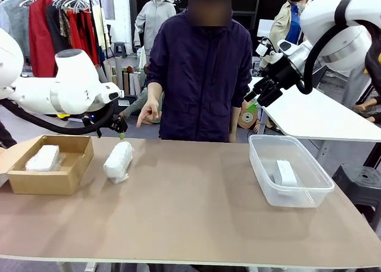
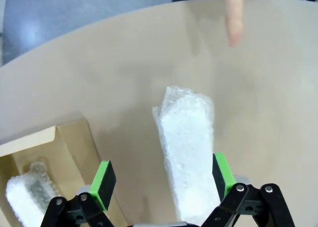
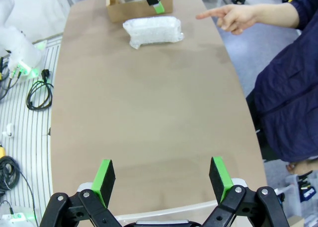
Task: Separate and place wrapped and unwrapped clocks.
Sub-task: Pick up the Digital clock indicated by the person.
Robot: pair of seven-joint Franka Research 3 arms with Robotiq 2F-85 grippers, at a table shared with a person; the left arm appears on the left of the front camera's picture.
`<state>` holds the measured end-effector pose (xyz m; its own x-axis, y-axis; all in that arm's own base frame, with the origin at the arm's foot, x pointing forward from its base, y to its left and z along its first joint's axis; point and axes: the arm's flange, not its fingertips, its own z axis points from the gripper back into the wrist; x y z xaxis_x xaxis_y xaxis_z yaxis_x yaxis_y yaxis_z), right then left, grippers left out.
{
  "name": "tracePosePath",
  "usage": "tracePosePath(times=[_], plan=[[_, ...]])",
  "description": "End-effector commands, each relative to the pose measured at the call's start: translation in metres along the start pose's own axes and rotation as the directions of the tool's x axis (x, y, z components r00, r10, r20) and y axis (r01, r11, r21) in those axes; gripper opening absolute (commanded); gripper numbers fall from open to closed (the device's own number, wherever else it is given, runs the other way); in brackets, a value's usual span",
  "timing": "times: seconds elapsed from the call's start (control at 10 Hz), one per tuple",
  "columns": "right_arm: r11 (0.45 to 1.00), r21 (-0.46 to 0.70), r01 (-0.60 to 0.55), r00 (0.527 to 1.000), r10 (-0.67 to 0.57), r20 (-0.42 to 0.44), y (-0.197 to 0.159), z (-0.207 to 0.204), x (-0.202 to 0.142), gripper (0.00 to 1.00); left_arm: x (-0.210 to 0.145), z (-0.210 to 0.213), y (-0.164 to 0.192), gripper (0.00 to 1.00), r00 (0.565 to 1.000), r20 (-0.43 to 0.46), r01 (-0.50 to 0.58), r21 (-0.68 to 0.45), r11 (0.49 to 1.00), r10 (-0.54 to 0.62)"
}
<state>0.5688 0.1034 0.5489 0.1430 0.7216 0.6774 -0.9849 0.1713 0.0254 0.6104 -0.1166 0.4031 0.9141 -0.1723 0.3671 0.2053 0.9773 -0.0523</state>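
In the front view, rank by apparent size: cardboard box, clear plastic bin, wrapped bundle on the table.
1. Cardboard box and clear plastic bin: look about alike, so no ranking between them.
2. Wrapped bundle: clearly smallest.

The wide middle of the table lies bare between the cardboard box at the left and the clear plastic bin at the right. A wrapped bundle lies just right of the box, narrowing the way beside its wall. The person's pointing hand hangs over the far edge near that bundle.
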Motion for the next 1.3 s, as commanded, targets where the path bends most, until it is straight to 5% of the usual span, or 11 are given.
tracePosePath(times=[0.0, 0.6, 1.2], plan=[[1.0, 0.0, -0.001, 1.0, 0.001, 0.0, 0.0, 0.0, 0.0, 1.0, 0.008, -0.015, -0.008, 1.0, 0.999, -0.035, -0.021, 0.029, 0.999, 0.022], [1.0, 0.0, -0.001, 1.0, 0.001, 0.0, 0.0, 0.0, 0.0, 1.0, 0.001, -0.052, -0.023, 1.0, 0.987, -0.163, -0.008, 0.015, 1.0, 0.011], [1.0, 0.0, -0.001, 1.0, 0.001, 0.0, 0.0, 0.0, 0.0, 1.0, -0.002, -0.072, -0.026, 1.0, 0.981, -0.192, 0.005, -0.02, 1.0, -0.009]])
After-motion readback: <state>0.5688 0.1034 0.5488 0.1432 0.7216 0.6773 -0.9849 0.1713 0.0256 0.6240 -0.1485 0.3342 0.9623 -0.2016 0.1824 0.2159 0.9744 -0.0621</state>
